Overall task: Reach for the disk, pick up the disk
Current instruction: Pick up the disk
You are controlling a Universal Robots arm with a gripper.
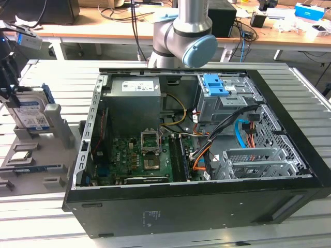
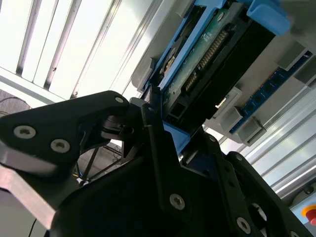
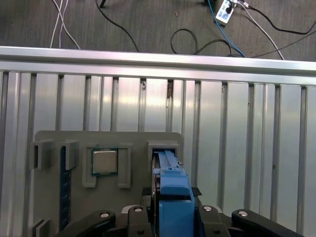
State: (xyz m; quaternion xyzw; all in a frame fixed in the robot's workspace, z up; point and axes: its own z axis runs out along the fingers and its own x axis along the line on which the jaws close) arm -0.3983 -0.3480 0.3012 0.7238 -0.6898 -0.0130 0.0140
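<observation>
The disk [image 1: 32, 111] stands on edge in a slot of the grey holder [image 1: 57, 129] at the exterior view's far left, its white-and-blue label facing out. My gripper [image 1: 9, 93] is at the disk's end there. In the first wrist view the disk's blue rail [image 3: 173, 195] runs between the black fingers [image 3: 136, 212], which lie against both its sides. The second wrist view shows the disk's green circuit board [image 2: 202, 54] and blue rail with a black finger [image 2: 155, 143] pressed along its edge. The gripper is shut on the disk, which still sits in its slot.
The holder also carries a small square silver chip [image 3: 104, 161] and a blue memory strip [image 3: 62, 187]. An open black computer case [image 1: 289, 150] with a blue clip [image 1: 214, 85] inside stands to the exterior view's right. The arm [image 1: 183, 36] reaches in from behind, over the slatted metal table [image 1: 310, 93].
</observation>
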